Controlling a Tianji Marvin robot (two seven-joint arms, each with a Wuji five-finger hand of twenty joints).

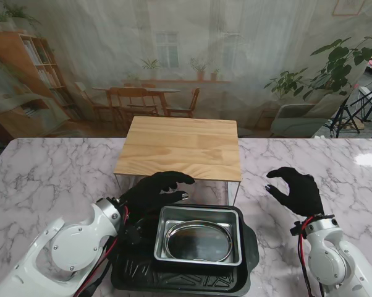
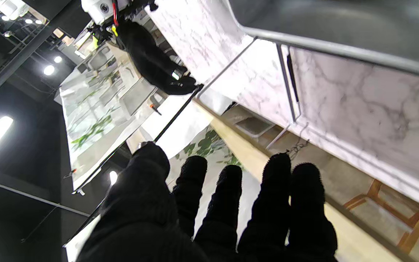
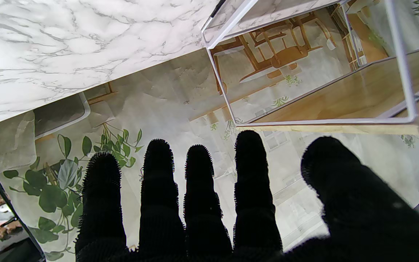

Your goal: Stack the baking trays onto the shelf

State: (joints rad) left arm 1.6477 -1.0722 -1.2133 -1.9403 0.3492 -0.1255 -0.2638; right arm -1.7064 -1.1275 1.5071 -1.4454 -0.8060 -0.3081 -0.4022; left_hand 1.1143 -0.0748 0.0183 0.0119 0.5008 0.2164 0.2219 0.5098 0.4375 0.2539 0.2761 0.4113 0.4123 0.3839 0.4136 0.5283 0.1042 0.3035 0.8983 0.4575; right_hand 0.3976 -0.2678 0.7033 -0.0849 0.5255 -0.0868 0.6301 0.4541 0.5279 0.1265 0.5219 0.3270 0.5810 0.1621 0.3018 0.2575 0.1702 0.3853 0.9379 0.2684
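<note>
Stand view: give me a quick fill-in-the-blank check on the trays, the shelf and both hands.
1. The silver tray sits inside the ____ tray.
2. The shelf has a ____ top.
3. The ____ hand hovers over the trays' far left corner.
4. The right hand holds ____.

Missing words: black; wooden; left; nothing

marble table [image 1: 50,179], printed backdrop [image 1: 235,49]
</note>
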